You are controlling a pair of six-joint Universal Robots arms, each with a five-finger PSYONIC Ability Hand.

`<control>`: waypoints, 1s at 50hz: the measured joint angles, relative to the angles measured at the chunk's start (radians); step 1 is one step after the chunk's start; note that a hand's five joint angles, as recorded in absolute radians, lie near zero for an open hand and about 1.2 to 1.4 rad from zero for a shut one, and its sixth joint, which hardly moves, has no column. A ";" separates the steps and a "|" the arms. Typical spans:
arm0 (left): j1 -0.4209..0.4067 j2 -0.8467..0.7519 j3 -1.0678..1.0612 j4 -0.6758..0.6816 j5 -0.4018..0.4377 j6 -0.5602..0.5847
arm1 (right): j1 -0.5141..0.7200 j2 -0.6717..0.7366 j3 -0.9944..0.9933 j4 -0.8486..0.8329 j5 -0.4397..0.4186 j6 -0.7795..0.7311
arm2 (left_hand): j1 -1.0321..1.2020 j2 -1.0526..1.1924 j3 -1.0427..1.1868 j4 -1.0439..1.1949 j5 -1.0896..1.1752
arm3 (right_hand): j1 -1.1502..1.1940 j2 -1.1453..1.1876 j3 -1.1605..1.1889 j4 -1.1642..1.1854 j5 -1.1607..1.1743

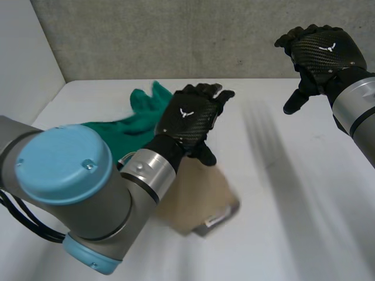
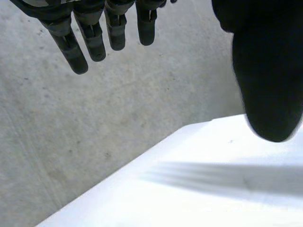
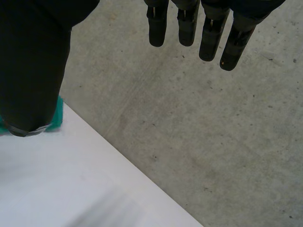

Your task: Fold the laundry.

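I am holding my left hand [image 1: 190, 117] open and empty over the desk [image 1: 293, 205], with the green cloth [image 1: 142, 108] lying beside it and the tan folded cloth [image 1: 199, 199] under its wrist. My right hand [image 1: 319, 52] is hanging open and empty, well apart.

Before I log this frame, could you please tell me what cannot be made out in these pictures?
Head view: the left hand and left arm cover part of the green cloth, so its outline is unclear.
Head view: the tan item is blurred and partly under the left arm; what it is cannot be told.
Right wrist view: the right hand hides most of the green cloth with its thumb.
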 measured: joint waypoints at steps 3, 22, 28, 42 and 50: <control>0.021 -0.006 0.012 -0.006 -0.001 0.000 | 0.000 0.001 -0.002 0.001 -0.003 -0.001 | 0.000 0.000 0.000 0.000 0.000 | 0.000 0.000 0.000 0.000 0.000; 0.378 0.000 -0.084 -0.094 -0.002 0.246 | 0.117 0.131 -0.038 0.318 -0.056 -0.114 | 0.000 0.000 0.000 0.000 0.000 | 0.000 0.000 0.000 0.000 0.000; 0.445 -0.090 -0.073 -0.156 -0.008 0.402 | 0.222 0.196 0.045 0.237 -0.058 -0.064 | 0.001 0.000 0.000 0.000 0.000 | 0.000 0.000 0.000 0.000 0.000; 0.535 -0.169 -0.029 -0.167 -0.018 0.440 | 0.353 0.396 0.159 -0.052 -0.048 -0.057 | 0.091 0.074 0.063 0.072 0.059 | 0.000 0.000 0.000 0.000 0.000; 0.536 -0.210 0.013 -0.129 -0.017 0.430 | 0.368 0.463 0.155 -0.128 -0.021 -0.060 | 0.713 0.699 0.691 0.683 0.629 | 0.117 0.136 0.147 0.125 0.109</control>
